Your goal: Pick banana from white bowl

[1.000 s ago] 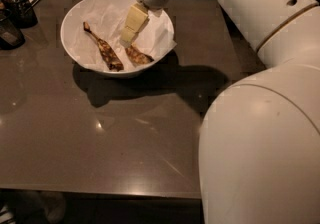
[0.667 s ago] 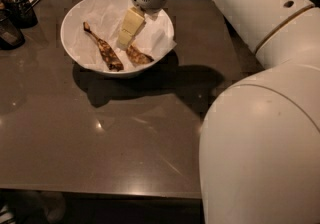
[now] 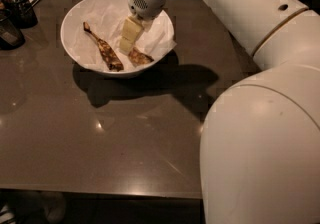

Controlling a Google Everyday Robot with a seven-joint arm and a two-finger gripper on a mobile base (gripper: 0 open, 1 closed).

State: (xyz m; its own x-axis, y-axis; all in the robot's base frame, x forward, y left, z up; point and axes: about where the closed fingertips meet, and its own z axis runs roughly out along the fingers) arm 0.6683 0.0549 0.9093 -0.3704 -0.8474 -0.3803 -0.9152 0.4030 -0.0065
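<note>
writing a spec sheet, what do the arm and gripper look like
The arm is smooth white shells with small dark holes and a thin tan joint seam. The gripper, over the white bowl, is pale yellow and blocky. No cables show.

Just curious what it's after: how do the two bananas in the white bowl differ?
The longer banana lies in full view on the left of the bowl; the shorter banana, to its right, is partly hidden by the pincer. The longer banana is straighter and darker; the shorter banana looks lighter. The pincer hangs over the shorter banana, apart from the longer banana. Both are spotted brown and lie on white paper.
</note>
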